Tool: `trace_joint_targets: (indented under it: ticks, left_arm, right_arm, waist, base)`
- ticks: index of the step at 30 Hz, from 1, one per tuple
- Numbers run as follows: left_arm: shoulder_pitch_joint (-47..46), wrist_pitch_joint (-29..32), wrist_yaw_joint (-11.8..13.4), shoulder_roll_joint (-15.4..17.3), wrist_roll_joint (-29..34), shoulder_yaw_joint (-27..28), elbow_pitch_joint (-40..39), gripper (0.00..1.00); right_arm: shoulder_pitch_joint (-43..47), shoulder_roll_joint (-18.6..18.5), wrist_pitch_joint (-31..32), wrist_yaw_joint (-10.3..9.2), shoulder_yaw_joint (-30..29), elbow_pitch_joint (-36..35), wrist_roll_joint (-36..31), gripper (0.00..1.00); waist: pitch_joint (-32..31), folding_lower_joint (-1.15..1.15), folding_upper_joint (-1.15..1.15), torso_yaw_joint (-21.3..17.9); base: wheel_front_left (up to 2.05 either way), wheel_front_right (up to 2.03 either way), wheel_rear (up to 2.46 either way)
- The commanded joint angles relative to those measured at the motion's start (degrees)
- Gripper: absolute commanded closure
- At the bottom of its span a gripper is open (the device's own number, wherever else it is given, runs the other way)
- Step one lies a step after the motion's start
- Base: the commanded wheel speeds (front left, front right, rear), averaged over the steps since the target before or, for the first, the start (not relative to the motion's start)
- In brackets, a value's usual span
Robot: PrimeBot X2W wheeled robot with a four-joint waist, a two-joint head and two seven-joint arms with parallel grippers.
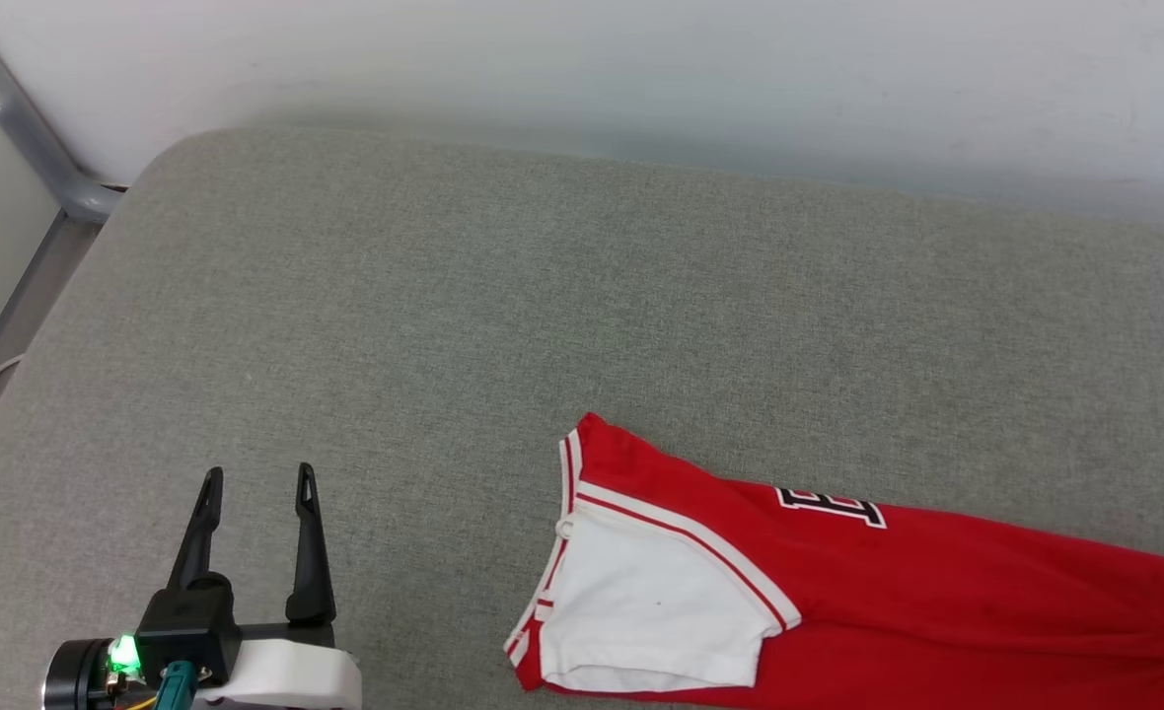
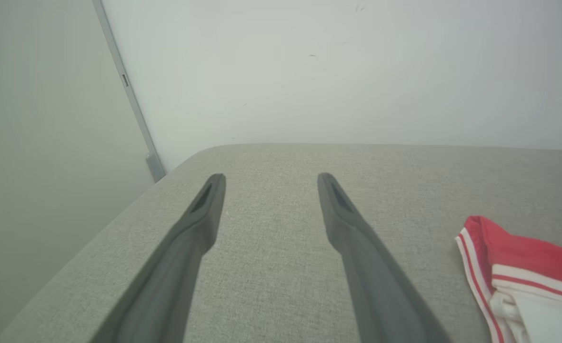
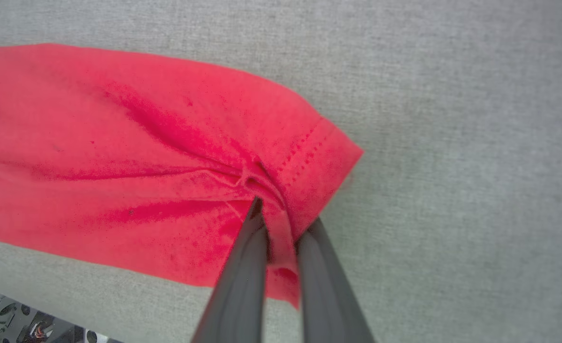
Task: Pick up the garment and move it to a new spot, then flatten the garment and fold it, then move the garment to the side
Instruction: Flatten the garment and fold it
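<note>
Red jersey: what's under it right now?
The garment lies on the grey fabric surface, which shows beside it. Whatever is beneath the cloth is covered and cannot be seen. The right gripper is shut on its hem.

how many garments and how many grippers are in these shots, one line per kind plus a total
garment: 1
grippers: 2, the left gripper open over the grey surface, the right gripper shut on the garment's hem
total: 3
</note>
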Motion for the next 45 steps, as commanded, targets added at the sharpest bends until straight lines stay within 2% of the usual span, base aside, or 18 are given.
trace_joint_targets:
  ticks: [1, 5, 12, 23, 28, 33, 39, 45]
  left_arm:
    - [0.4, -0.42, -0.41, -0.19, 0.42, 0.0, 0.08, 0.0]
    - [0.46, -0.42, -1.15, -0.46, 1.2, -0.2, 0.35, 0.0]
    - [0.99, -0.42, -1.81, -0.78, 1.7, -0.35, 0.76, 0.0]
    - [1.11, -0.42, -2.92, -0.8, 2.2, -0.23, 1.55, 0.0]
    - [0.23, -0.42, -3.46, -0.87, 2.33, -0.65, 1.93, 0.0]
    - [-0.68, -0.42, -3.59, -1.0, 2.57, -1.1, 2.32, 0.0]
    - [-1.66, -0.42, -3.59, -1.18, 2.62, -1.74, 2.59, 0.0]
    - [-2.56, -0.42, -3.5, -1.31, 2.52, -2.03, 2.84, 0.0]
  right_arm:
    - [-0.29, -0.82, -0.03, -0.11, -0.84, 0.62, -0.39, 1.0]
    - [-0.5, -2.14, 0.33, -0.11, -2.77, 2.2, -3.2, 1.0]
    - [-0.47, 0.28, 1.3, -0.11, -4.86, 1.31, -1.97, 1.0]
    - [2.77, 4.29, 4.43, -0.08, -2.56, -14.67, 3.87, 1.0]
    - [0.85, 4.96, 6.53, -0.08, 2.57, -20.45, 3.09, 1.0]
    - [-3.55, 5.13, 7.38, -0.08, 9.78, -23.39, 1.26, 1.0]
    - [-10.49, 5.38, 7.0, -0.08, 19.93, -23.64, -0.01, 1.0]
    - [-18.05, 7.39, 5.27, -0.08, 30.18, -20.8, -0.44, 1.0]
  waist:
    - [-0.05, 0.0, 0.0, -0.07]
    - [-0.13, 0.0, 0.0, -0.19]
    - [-0.59, 0.0, 0.0, -0.55]
    - [-1.56, 0.0, 0.0, -1.39]
    - [-1.28, 0.0, 0.0, -1.03]
    - [-0.44, 0.0, 0.0, -0.14]
    - [0.49, 0.0, 0.0, 1.22]
    - [1.18, 0.0, 0.0, 2.1]
  base:
    - [0.0, 0.0, 0.0]
    - [0.0, 0.0, 0.0]
    - [0.0, 0.0, 0.0]
    - [0.0, 0.0, 0.0]
    - [0.0, 0.0, 0.0]
    - [0.0, 0.0, 0.0]
    - [0.0, 0.0, 0.0]
    - [0.0, 0.0, 0.0]
